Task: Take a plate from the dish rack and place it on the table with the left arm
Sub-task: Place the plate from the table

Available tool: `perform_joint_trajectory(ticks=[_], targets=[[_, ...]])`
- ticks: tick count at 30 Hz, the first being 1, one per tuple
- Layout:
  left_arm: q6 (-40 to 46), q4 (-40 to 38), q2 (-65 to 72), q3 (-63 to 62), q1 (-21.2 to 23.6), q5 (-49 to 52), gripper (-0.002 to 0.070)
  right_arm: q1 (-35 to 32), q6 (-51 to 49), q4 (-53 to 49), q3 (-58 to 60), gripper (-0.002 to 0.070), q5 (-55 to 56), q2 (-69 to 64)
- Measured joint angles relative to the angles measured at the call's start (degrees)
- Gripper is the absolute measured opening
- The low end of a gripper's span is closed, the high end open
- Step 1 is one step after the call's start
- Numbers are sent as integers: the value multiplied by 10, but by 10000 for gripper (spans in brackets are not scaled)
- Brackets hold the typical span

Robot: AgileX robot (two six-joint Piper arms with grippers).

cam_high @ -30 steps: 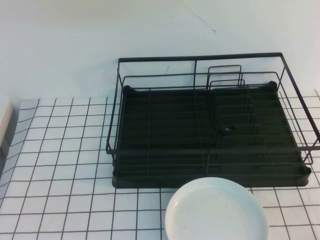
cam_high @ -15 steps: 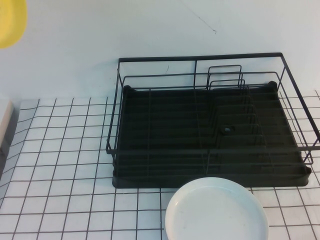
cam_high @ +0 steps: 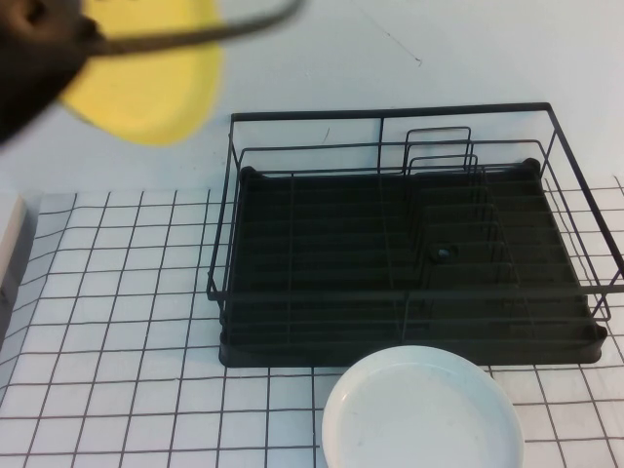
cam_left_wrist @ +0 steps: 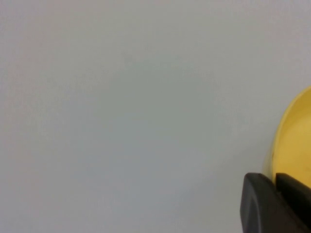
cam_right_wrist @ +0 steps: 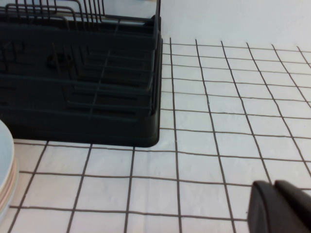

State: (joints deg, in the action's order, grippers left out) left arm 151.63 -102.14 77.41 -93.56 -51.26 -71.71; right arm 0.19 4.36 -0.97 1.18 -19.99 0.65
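The pale-yellow plate (cam_high: 156,88) hangs in the air at the upper left of the high view, left of the dish rack (cam_high: 390,112) and high above the table (cam_high: 117,322). My left arm (cam_high: 29,68) is a dark blur in front of the plate, with a cable across its top. In the left wrist view my left gripper (cam_left_wrist: 274,182) is shut on the plate's rim (cam_left_wrist: 296,136), against a plain wall. The rack holds no plates. My right gripper (cam_right_wrist: 274,194) is shut and empty, low over the table to the right of the rack (cam_right_wrist: 97,97).
A white plate (cam_high: 421,409) lies on the table just in front of the rack, and its edge shows in the right wrist view (cam_right_wrist: 4,165). A pale object (cam_high: 8,244) sits at the table's left edge. Bare tiles lie left of the rack.
The yellow plate and my left arm have come into the high view from the upper left corner and moved right. The rack and white plate have not moved.
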Motion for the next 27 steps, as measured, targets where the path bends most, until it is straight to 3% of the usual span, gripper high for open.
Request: perform_joint_trajectory(ticks=[4, 9, 16, 20, 27], targets=[[-28, 0, 1, 1, -59, 6, 2, 0, 0, 0, 0, -2, 0, 0], [-46, 0, -5, 1, -67, 4, 2, 0, 0, 0, 0, -2, 0, 0], [-53, 0, -37, 1, 8, 30, 2, 0, 0, 0, 0, -2, 0, 0], [-95, 0, -59, 1, 57, 97, 2, 0, 0, 0, 0, -2, 0, 0], [-227, 0, -79, 1, 70, 227, 2, 0, 0, 0, 0, -2, 0, 0]])
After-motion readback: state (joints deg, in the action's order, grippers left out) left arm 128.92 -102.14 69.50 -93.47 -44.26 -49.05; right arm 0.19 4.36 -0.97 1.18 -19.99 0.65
